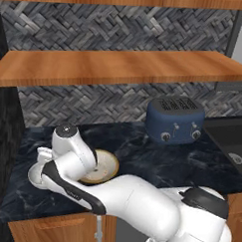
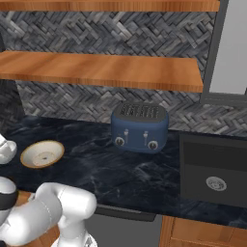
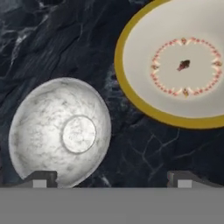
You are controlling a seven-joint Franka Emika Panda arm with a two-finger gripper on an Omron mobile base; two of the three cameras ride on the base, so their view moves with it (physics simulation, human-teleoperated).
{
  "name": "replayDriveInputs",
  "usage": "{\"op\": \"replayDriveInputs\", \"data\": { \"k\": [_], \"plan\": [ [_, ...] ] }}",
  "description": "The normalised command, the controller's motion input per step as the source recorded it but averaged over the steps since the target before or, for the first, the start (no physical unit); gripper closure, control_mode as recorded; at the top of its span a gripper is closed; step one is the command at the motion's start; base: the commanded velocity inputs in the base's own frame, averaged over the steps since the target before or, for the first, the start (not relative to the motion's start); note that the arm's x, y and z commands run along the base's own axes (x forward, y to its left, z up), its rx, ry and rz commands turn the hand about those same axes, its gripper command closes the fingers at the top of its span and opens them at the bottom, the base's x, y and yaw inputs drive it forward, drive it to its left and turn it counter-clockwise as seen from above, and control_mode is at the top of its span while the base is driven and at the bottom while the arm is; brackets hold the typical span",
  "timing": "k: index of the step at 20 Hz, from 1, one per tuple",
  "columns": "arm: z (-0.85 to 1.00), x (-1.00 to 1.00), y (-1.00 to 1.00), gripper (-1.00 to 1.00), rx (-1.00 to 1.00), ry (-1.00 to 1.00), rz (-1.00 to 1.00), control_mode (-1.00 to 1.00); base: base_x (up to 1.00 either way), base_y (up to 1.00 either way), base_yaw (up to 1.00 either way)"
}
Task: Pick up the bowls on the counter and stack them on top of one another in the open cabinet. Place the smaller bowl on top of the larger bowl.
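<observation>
While the arm reaches low over the left end of the tabletop (image 2: 125, 173), its fingers (image 3: 111, 178) stand wide apart and hold nothing. Seen from the hand, the small bowl (image 3: 61, 131) lies just above the one fingertip, with the large bowl (image 3: 175, 65) near it but apart. Both rest on the dark marble. A blue toaster (image 2: 140, 126) stands further along by the tiled wall, under the bare cabinet (image 1: 120, 68) shelf.

Larger bowl (image 1: 107, 165) half behind the arm (image 1: 85, 176).
</observation>
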Motion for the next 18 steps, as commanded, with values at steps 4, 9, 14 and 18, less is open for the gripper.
{"op": "replayDriveInputs", "data": {
  "k": [4,9,14,18],
  "plan": [
    [-0.28,0.44,0.28,-1.0,-0.04,0.04,-0.04,-1.0,0.0,0.0,0.0],
    [-0.26,0.31,0.24,-1.0,-0.06,0.03,-0.02,-1.0,0.0,0.0,0.0],
    [-0.02,0.02,0.01,-1.0,-0.01,0.0,0.0,-1.0,0.0,0.0,0.0],
    [-0.1,0.0,0.0,-1.0,0.0,0.0,0.0,-1.0,0.0,0.0,0.0]
  ]
}}
